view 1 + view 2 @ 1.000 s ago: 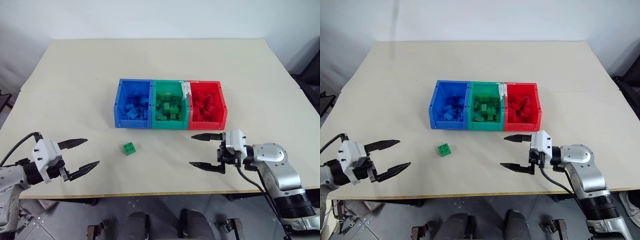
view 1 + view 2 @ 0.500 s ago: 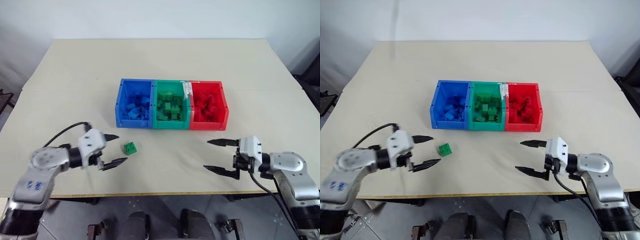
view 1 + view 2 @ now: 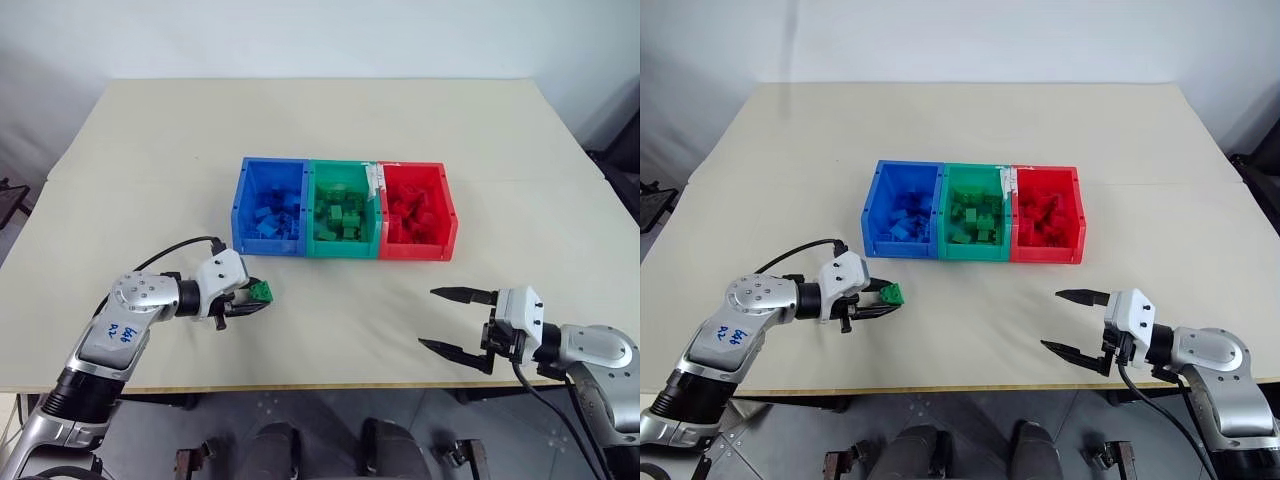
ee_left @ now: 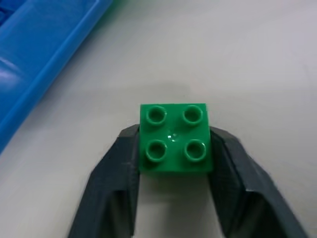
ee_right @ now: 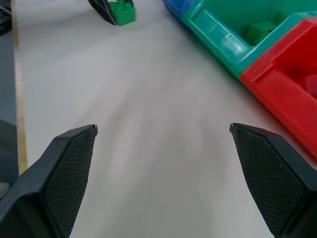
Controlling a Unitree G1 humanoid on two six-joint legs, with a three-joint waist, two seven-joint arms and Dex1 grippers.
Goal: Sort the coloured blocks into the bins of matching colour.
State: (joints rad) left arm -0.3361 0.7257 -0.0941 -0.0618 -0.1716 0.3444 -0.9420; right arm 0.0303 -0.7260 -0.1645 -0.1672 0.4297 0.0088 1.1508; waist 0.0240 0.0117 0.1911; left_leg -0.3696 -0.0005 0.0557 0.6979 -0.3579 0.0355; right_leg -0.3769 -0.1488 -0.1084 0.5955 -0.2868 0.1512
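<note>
- The small green studded plastic brick (image 4: 175, 137) sits on the cream bench (image 3: 320, 130) near its front edge, just before the blue bin's corner – the last loose piece.
- The left gripper (image 3: 250, 298) has its jaws clamped on the brick's two opposite sides, studs upward, low enough to lift it cleanly.
- The green open-topped plastic bin (image 3: 344, 210), middle of the joined row, is where it belongs.
- The right gripper (image 3: 452, 321) hovers near the front right corner, jaws wide apart and empty – out of the way.
</note>
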